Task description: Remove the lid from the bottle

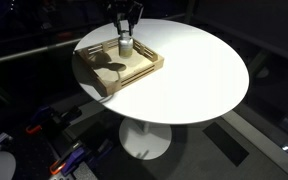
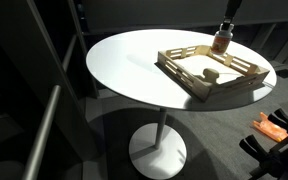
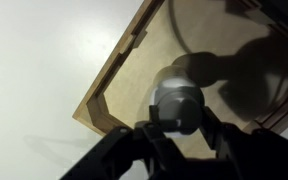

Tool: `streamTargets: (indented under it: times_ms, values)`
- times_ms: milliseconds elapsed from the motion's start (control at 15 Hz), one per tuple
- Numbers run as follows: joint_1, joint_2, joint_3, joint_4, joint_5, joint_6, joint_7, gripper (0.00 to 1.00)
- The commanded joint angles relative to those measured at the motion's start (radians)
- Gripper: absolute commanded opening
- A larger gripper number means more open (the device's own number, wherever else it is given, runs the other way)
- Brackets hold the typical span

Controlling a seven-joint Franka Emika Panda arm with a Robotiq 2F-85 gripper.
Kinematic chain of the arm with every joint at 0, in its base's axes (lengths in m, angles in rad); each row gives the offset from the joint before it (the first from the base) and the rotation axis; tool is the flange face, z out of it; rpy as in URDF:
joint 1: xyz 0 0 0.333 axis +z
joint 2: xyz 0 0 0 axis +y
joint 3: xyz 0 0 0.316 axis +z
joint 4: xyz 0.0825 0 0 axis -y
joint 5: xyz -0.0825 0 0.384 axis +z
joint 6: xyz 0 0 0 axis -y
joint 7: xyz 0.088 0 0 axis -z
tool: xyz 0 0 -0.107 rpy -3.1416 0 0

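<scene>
The bottle (image 1: 125, 46) hangs upright over a wooden tray (image 1: 144, 70) on the round white table; it also shows in the other exterior view (image 2: 221, 43). My gripper (image 1: 125, 32) reaches straight down to its top. In the wrist view the bottle (image 3: 170, 92) is seen from above, pale grey and round, with the lid (image 3: 181, 108) in its middle. My gripper's (image 3: 179, 120) two dark fingers press against both sides of the lid, shut on it. The lid sits on the bottle.
The tray (image 2: 199, 88) has low slatted wooden walls, and its floor lies below the bottle. A dark shadow falls on the tray floor. The white table (image 1: 199, 70) extends beside the tray. Orange-handled tools (image 2: 276, 128) lie on the floor.
</scene>
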State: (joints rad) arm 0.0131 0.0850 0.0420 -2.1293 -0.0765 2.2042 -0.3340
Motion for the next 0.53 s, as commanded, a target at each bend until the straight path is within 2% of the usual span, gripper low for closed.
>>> streamTargets:
  times_ms: [0, 133, 333, 467]
  values:
    - [0.006, -0.004, -0.005, 0.009, -0.045, -0.006, 0.045, 0.68]
    - [0.006, -0.003, -0.004, 0.006, -0.054, -0.001, 0.052, 0.76]
    - [0.006, -0.002, -0.004, 0.005, -0.059, 0.0, 0.05, 0.99]
    - [0.005, -0.001, -0.004, 0.005, -0.058, 0.0, 0.048, 1.0]
